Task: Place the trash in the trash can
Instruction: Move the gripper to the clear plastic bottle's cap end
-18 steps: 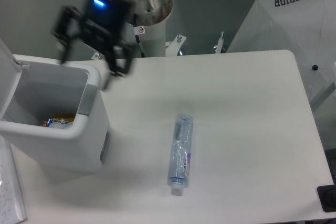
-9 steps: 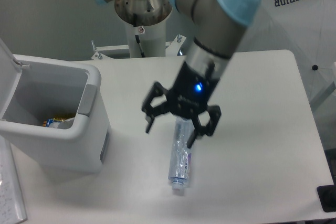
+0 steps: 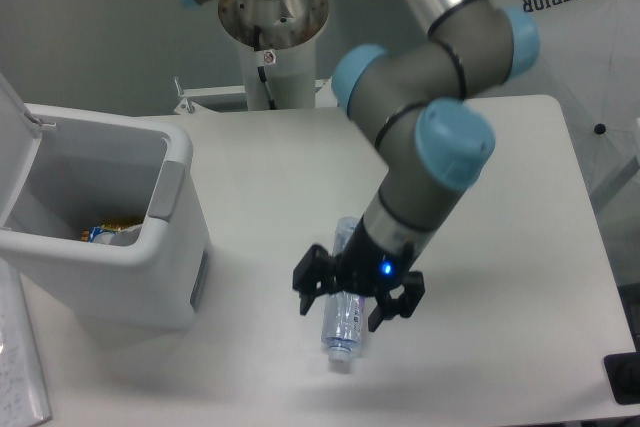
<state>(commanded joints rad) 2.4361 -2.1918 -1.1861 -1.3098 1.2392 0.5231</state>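
The pincer (image 3: 355,300) is hanging spread, straddling the bottle (image 3: 345,310) lying near the counter's (image 3: 500,197) front edge; centre both fingers on its body before closing, then carry it to the trash can (image 3: 100,237)

Flattened clear plastic bottle (image 3: 343,322) lies flat near the worktop's front edge, white cap toward that edge. Light-grey trash can (image 3: 150,267) stands at left edge, lid open.
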